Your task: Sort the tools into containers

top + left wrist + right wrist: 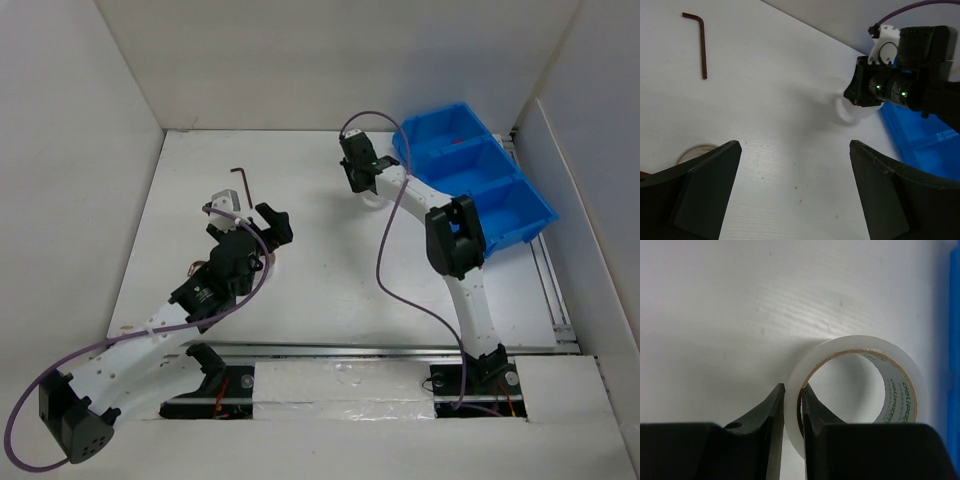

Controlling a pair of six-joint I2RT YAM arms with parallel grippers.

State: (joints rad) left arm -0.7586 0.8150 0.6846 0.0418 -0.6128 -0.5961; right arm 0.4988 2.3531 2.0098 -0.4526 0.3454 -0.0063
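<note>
My right gripper [792, 390] is shut on the wall of a clear tape roll [860, 342], with one finger inside the ring and one outside. In the top view this gripper [360, 175] is just left of the blue three-compartment bin [480, 180], with the roll [378, 198] under it. My left gripper [795, 190] is open and empty above the bare table. A dark L-shaped hex key [702, 45] lies beyond it; the key also shows in the top view [241, 185]. A second small tape roll [696, 151] lies flat by the left finger.
White walls enclose the table on the left, back and right. The bin's blue edge [955, 340] lies close to the right of the held roll. A purple cable [390, 260] loops along the right arm.
</note>
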